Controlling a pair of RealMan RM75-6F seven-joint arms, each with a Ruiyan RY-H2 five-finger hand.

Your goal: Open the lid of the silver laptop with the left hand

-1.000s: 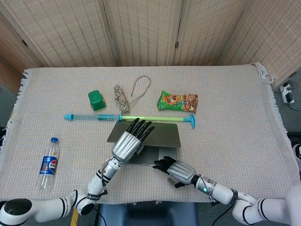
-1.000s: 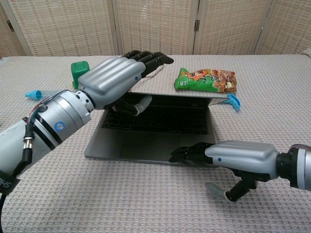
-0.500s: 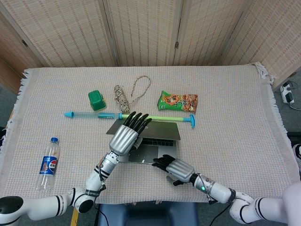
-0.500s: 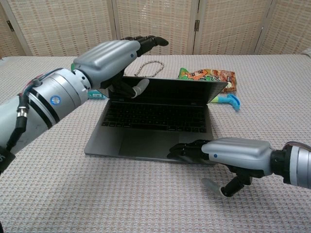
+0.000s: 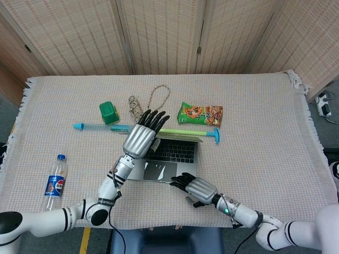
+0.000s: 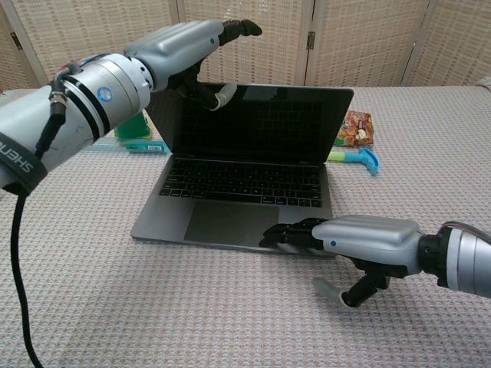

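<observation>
Since a second ago I have swung the lid [image 6: 249,123] from nearly flat over the keys to upright, its dark screen now facing my chest. The fingers [image 6: 234,29] of my left hand [image 5: 140,139] are stretched out above and beyond the lid's top edge with the thumb tip against the screen side, so the lid is not pinched between them. My right hand [image 6: 360,240] lies low, its dark fingers [image 6: 288,232] spread flat on the front right corner of the silver laptop [image 5: 164,159], holding nothing. The laptop sits near the front middle of the bench [image 5: 265,132], which is covered by a beige woven cloth with fringed ends; woven folding screens [image 5: 159,37] stand behind it, and a white power strip [image 5: 323,103] lies on the floor at the far right. Only the head view shows the whole layout: a water bottle [image 5: 55,182] lying at the left, a coil of rope [image 5: 145,103] behind the laptop, a green container [image 5: 109,112], and a long green and blue stick [image 5: 183,132] running behind the lid. A snack bag [image 5: 201,114] lies past it, half hidden by the lid in the chest view. Both views show the keyboard [image 6: 245,182] and trackpad [image 6: 226,223] plainly.
</observation>
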